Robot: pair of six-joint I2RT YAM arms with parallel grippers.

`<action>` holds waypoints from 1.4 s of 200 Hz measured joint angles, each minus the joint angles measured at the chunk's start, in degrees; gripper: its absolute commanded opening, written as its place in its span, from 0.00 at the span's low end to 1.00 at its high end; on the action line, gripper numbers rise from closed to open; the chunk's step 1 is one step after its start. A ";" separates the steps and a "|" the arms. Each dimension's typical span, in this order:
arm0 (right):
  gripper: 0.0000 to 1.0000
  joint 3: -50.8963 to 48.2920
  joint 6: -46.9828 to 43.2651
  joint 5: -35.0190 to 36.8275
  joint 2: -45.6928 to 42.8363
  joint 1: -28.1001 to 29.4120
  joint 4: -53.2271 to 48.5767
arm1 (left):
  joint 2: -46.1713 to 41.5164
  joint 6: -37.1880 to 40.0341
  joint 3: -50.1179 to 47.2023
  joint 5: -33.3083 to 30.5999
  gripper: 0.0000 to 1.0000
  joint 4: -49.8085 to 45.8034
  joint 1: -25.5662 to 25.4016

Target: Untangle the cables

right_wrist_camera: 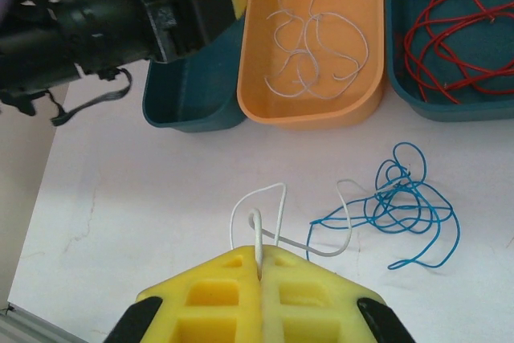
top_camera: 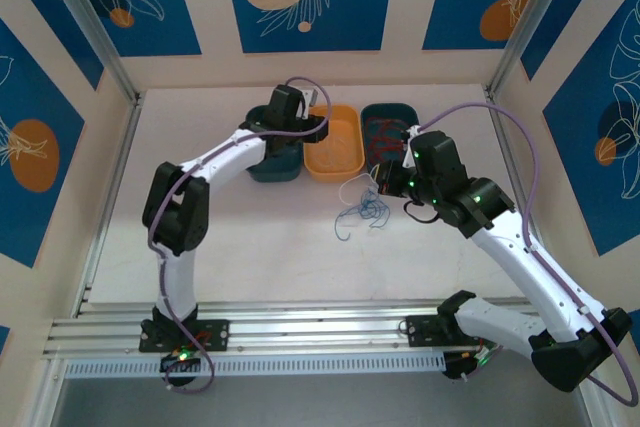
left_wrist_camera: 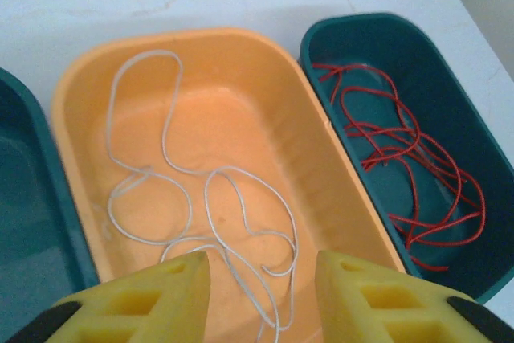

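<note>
My left gripper point(left_wrist_camera: 261, 263) hangs open over the orange bin point(left_wrist_camera: 193, 35), its yellow jaws apart with nothing between them. A white cable point(left_wrist_camera: 207, 198) lies loose and curly on that bin's floor just below. My right gripper point(right_wrist_camera: 261, 259) is shut on another white cable point(right_wrist_camera: 257, 226), pinching a loop of it high over the table. That cable trails right into a tangle of blue cable point(right_wrist_camera: 401, 206) lying on the table. Red cables point(left_wrist_camera: 401, 158) lie in the right teal bin point(left_wrist_camera: 450, 62).
Three bins stand in a row at the back: a teal bin point(top_camera: 275, 169), the orange bin point(top_camera: 335, 162) and a second teal bin point(top_camera: 392, 110). The left arm point(right_wrist_camera: 120, 14) reaches over the left bin. The blue tangle point(top_camera: 365, 212) lies in front of the bins.
</note>
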 measured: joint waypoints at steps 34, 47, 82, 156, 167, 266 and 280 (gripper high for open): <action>0.00 -0.37 0.20 0.00 0.02 0.17 0.02 | -4.28 1.31 -2.25 -1.86 0.62 -0.11 0.00; 0.00 -0.37 0.20 0.00 0.00 0.17 0.02 | -5.90 1.57 -3.82 -2.12 0.69 -0.07 0.00; 0.00 -0.33 0.11 0.00 0.00 0.52 0.02 | -13.46 2.36 -13.77 -1.18 1.00 3.39 -0.33; 0.00 8.74 -3.13 -0.44 1.05 2.54 -0.02 | -32.15 0.70 -46.07 1.01 1.00 25.22 -2.93; 0.00 9.66 -3.39 -0.74 1.09 2.56 0.24 | -33.90 0.70 -49.77 0.96 1.00 28.28 -3.80; 0.00 19.76 -5.01 -3.74 9.03 4.68 3.21 | -36.79 2.71 -65.16 0.04 1.00 47.63 -11.47; 0.00 20.46 -5.05 -3.91 9.51 5.29 3.54 | -35.65 2.86 -65.83 -0.39 0.99 49.68 -11.98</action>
